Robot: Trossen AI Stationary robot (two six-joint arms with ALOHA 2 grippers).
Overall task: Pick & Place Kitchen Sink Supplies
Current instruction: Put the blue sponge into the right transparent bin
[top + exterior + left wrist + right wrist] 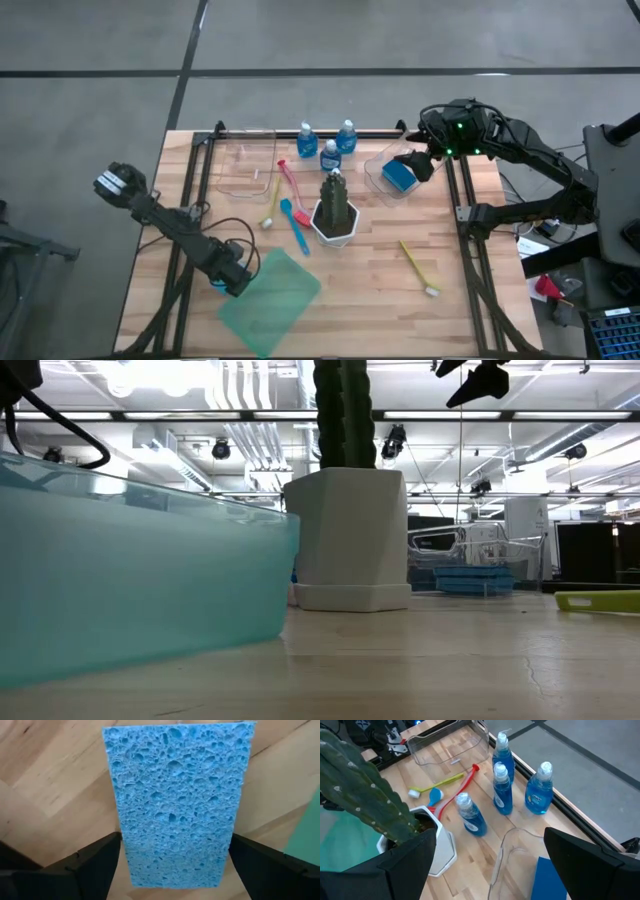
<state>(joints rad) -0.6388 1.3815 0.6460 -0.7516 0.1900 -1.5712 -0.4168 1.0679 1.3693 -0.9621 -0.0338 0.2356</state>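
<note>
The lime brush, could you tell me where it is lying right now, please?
In the high view the lime brush lies alone on the bare wood of the table's right half, to the right of the cactus pot and nearer the front edge.

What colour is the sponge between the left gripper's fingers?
Light blue sponge, porous all over; the left wrist view shows it best.

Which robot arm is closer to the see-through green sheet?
Left. Its end effector sits at the green sheet's edge, over a sponge. The right end effector hovers far across the table.
</note>
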